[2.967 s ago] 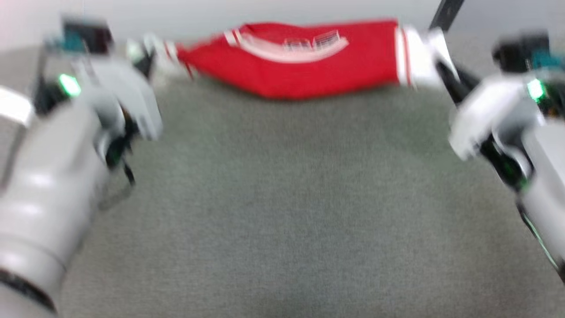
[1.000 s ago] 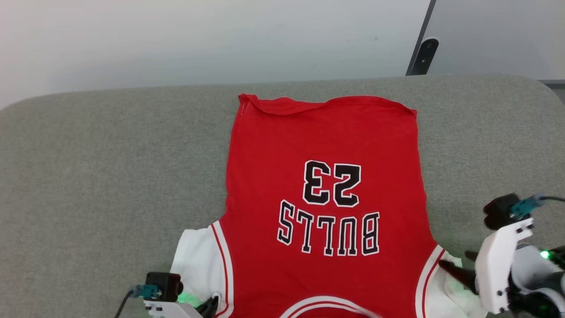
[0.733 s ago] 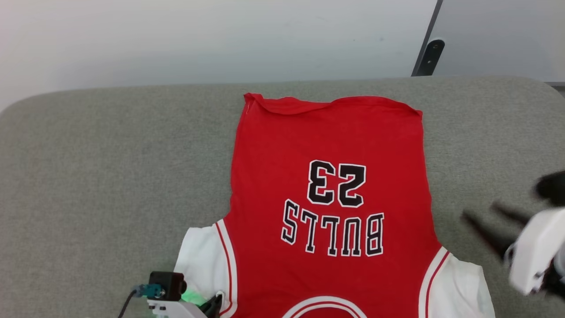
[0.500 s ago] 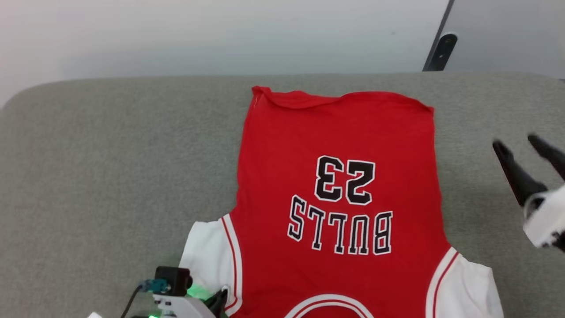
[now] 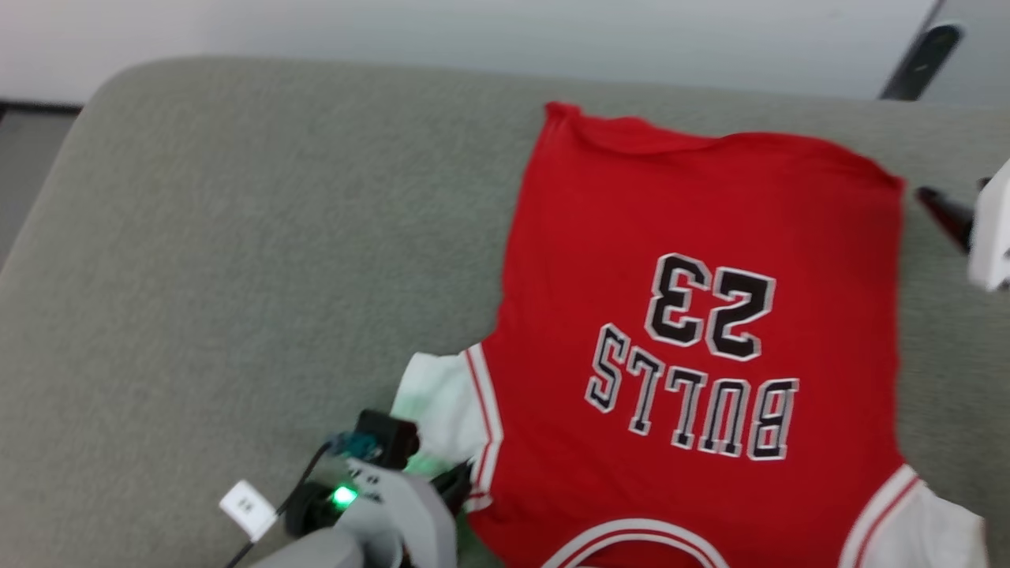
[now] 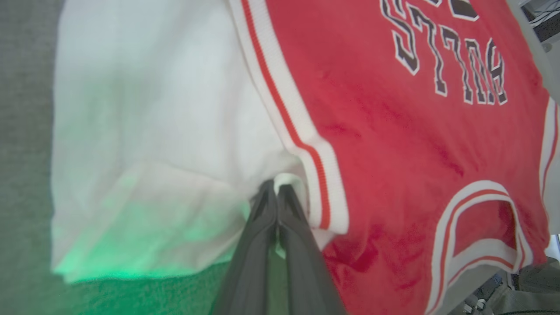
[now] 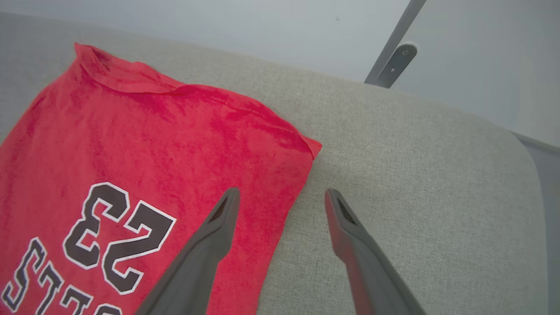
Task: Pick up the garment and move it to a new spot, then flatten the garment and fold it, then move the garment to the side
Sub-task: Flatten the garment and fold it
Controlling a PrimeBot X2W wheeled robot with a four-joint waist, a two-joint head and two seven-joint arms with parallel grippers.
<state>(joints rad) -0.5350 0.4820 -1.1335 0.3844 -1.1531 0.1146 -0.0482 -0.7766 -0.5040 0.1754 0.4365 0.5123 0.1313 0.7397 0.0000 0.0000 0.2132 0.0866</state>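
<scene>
The garment [image 5: 694,260], a red shirt printed "BULLS 23" with white sleeves, lies spread flat on the grey cushion, hem at the far side. My left gripper [image 5: 464,483] sits at its near left sleeve. In the left wrist view the left gripper [image 6: 276,189] is shut on a fold of the white sleeve beside the red-striped band of the garment [image 6: 393,140]. My right gripper [image 5: 951,196] hovers at the far right hem corner. In the right wrist view the right gripper [image 7: 281,194] is open, astride the right edge of the garment [image 7: 144,144], holding nothing.
The grey cushion [image 5: 237,237] has a rounded far left corner with floor beyond it. A pale wall runs behind, with a dark metal bracket [image 5: 919,59] at the far right, the same bracket [image 7: 393,61] beyond the right gripper. A white tag [image 5: 246,506] hangs off the left arm's cable.
The camera has turned, shifting the whole scene right. My open right gripper left the near right sleeve and travelled up the garment's right side to the far hem corner. The left gripper kept its grip.
</scene>
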